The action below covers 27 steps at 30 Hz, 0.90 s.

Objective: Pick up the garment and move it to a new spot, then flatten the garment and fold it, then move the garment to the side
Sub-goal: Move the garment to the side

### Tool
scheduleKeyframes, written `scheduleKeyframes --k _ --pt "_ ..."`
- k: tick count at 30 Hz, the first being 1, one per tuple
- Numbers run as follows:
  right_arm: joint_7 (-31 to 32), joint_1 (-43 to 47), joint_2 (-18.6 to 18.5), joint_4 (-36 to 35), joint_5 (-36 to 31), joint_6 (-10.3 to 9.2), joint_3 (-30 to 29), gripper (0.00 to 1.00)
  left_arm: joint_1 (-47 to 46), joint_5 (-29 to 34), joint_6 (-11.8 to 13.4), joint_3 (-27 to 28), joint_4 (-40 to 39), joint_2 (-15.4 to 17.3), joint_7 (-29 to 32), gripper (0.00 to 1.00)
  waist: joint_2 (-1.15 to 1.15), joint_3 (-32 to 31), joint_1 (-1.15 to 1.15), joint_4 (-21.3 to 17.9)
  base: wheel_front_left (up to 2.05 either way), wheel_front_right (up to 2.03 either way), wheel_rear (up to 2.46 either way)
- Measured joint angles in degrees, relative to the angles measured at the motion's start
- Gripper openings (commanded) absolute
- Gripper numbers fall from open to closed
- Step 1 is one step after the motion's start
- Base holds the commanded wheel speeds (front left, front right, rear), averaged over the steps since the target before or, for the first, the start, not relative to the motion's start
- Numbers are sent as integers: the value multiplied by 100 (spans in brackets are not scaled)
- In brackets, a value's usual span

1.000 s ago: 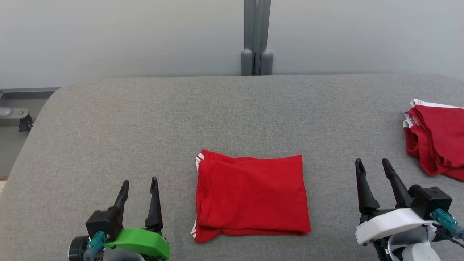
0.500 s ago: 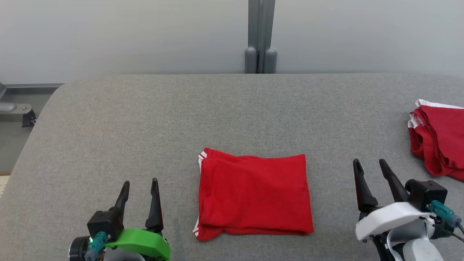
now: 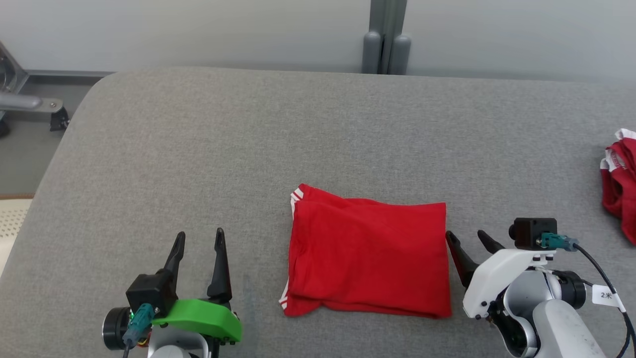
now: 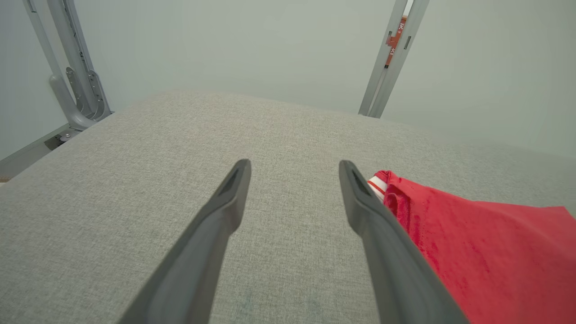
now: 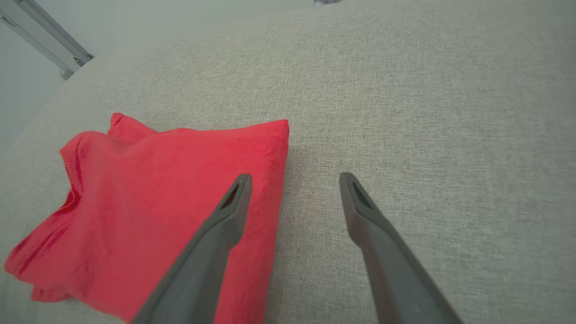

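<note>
You have the left gripper (image 3: 199, 242) nearest, jaws spread and empty. The folded red garment (image 3: 370, 258) lies flat off its right finger, apart. The right gripper (image 3: 465, 239) has its jaws spread, with the left finger at the garment's right edge (contact cannot be told). Beyond its right finger, well apart, a second red garment (image 3: 620, 184) sits on the grey padded table (image 3: 223, 139).

Garment (image 3: 367, 258) on padded surface (image 3: 248, 139), between my grippers: just left of my right gripper (image 3: 464, 234), further right of my left gripper (image 3: 200, 232). Second garment (image 3: 618, 184) far right, ahead of my right gripper.
</note>
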Motion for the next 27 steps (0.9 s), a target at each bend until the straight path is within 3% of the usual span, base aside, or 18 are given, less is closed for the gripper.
scheduleKeyframes --k 13,14,15,16,22,27 --pt "432 -161 -114 653 297 -3 210 99 -74 112 -107 136 55 -158 0 100 0 356 0 621 0 0 0" --pt "431 -174 -116 668 302 -3 245 47 -71 121 -111 157 56 -163 0 100 0 358 0 634 0 0 0" --pt "430 -186 -115 682 305 -4 280 27 -70 124 -110 169 56 -164 0 100 0 357 0 630 0 0 0" --pt "423 -197 -114 697 326 -3 330 0 -68 136 -112 177 54 -167 0 100 0 357 0 615 0 0 0" --pt "341 -304 -154 702 412 2 519 0 -21 234 -180 198 18 -175 -9 100 0 351 0 353 0 0 0" --pt "326 -342 -459 454 452 5 552 0 -13 307 -210 201 -15 -169 -8 100 0 362 0 -65 0 0 0"
